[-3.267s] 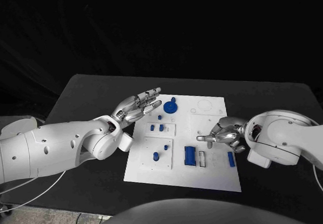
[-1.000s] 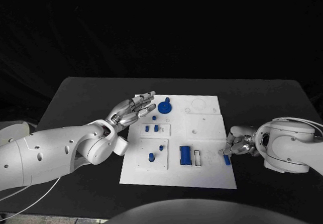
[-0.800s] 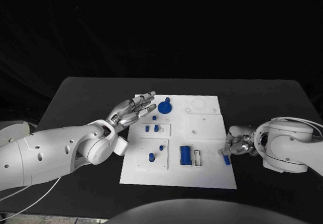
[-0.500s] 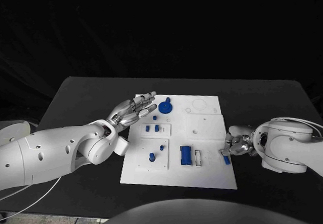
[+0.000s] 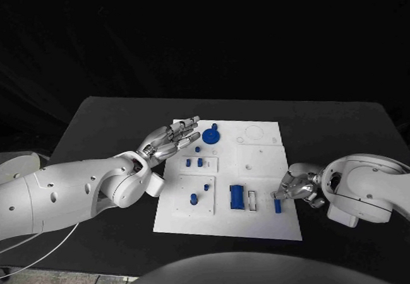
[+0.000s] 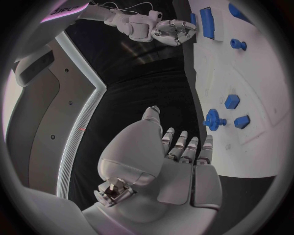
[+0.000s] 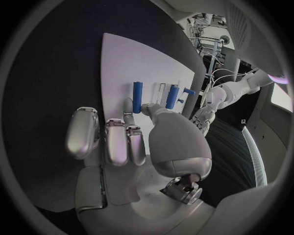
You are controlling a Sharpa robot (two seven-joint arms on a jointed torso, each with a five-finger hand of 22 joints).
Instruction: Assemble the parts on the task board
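The white task board [image 5: 261, 161] lies mid-table. My right hand [image 5: 295, 188] is at its right edge. In the right wrist view the thumb and a fingertip [image 7: 128, 105] pinch the near end of a slim blue bar [image 7: 137, 95], which lies on the board [image 7: 122, 63]. The same bar [image 5: 278, 206] sits just right of a narrow white slot [image 5: 255, 201] and a wide blue block [image 5: 236, 197]. My left hand [image 5: 173, 138] hovers open over the board's far left corner, fingers spread, holding nothing; beyond its fingers [image 6: 183, 149] is a blue gear [image 6: 214, 119].
The blue gear [image 5: 211, 137] stands at the board's far left. Two small blue pegs [image 5: 194, 162] sit on a raised plate, with more small pieces [image 5: 199, 195] on a nearer plate. Black table [image 5: 104, 121] surrounds the board.
My right hand has shifted slightly inward over the board's right edge, and the slim blue bar has moved with it toward the white slot. The left hand has stayed in place.
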